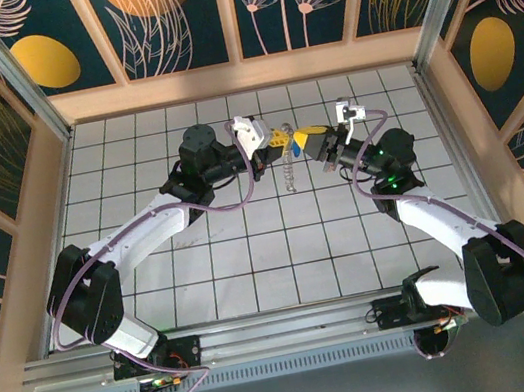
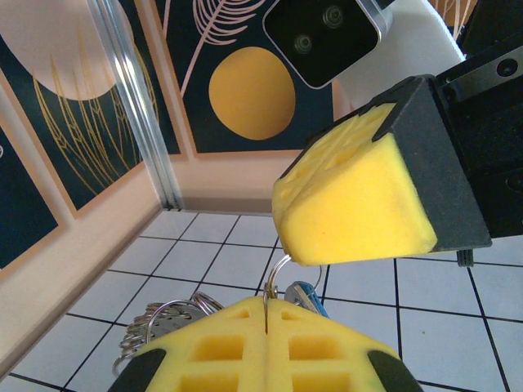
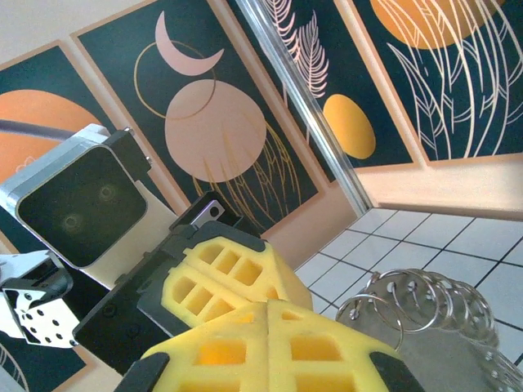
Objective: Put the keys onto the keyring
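Note:
Both grippers meet above the middle of the tiled floor. My left gripper (image 1: 279, 138) (image 2: 266, 304) is shut, with the thin wire of the keyring (image 2: 279, 269) pinched in the slit between its yellow pads. The wire loops up under the yellow pad (image 2: 359, 204) of my right gripper (image 1: 311, 139) (image 3: 268, 309), which is shut too and seems to hold the loop's other side. A blue-headed key (image 2: 309, 294) hangs just behind the left pads. A bunch of rings and silver keys (image 1: 288, 169) (image 2: 163, 320) (image 3: 425, 298) dangles below the grippers. The left gripper's pads (image 3: 221, 273) sit just left of the right ones.
White tiled floor (image 1: 251, 249) lies beneath, fenced by a wooden rim (image 1: 231, 77) and painted panel walls on three sides. Silver metal corner posts (image 2: 139, 114) stand at the back. Both arm bases sit on the metal rail (image 1: 286, 329) at the near edge.

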